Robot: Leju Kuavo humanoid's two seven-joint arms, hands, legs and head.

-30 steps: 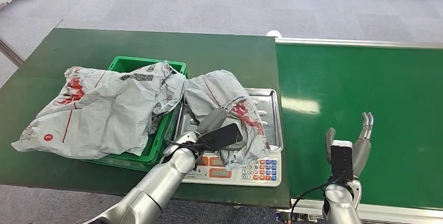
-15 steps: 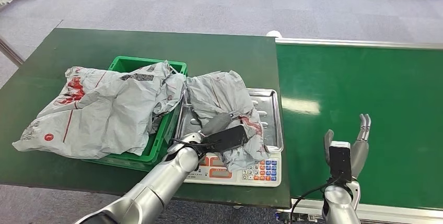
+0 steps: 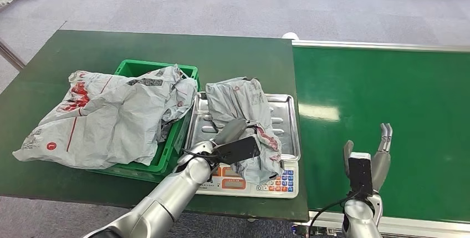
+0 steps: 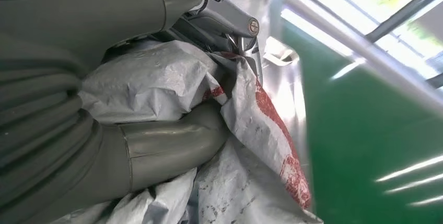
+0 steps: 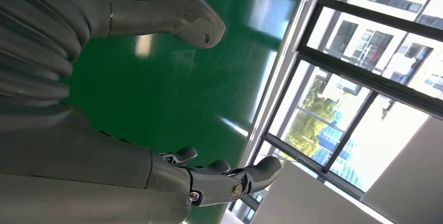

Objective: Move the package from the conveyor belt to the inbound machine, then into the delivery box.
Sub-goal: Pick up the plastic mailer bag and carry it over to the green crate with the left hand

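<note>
Grey crinkled plastic film makes up the package [image 3: 244, 117], a soft courier mailer bag printed with red marks, and it sits bunched on the steel weighing tray [image 3: 288, 117] of the inbound machine [image 3: 252, 182], an electronic scale with a coloured keypad at its front. The left hand [image 3: 228, 143] grips the bag at the end nearer the keypad; the left wrist view shows the thick grey thumb [image 4: 172, 145] pressed into a fold of film with the dark fingers closed over the top. The bag looks light, limp and slick, so it will likely sag and slide when lifted; a gathered handful of film near its middle seems the surest hold. Just beside the scale, on its far side from the conveyor belt [image 3: 388, 110], stands the green plastic delivery box [image 3: 185, 71], ribbed and rigid, with a second mailer bag [image 3: 105, 116] draped over it. The right hand [image 3: 370, 157] hovers over the smooth, glossy green belt, fingers spread and holding nothing.
</note>
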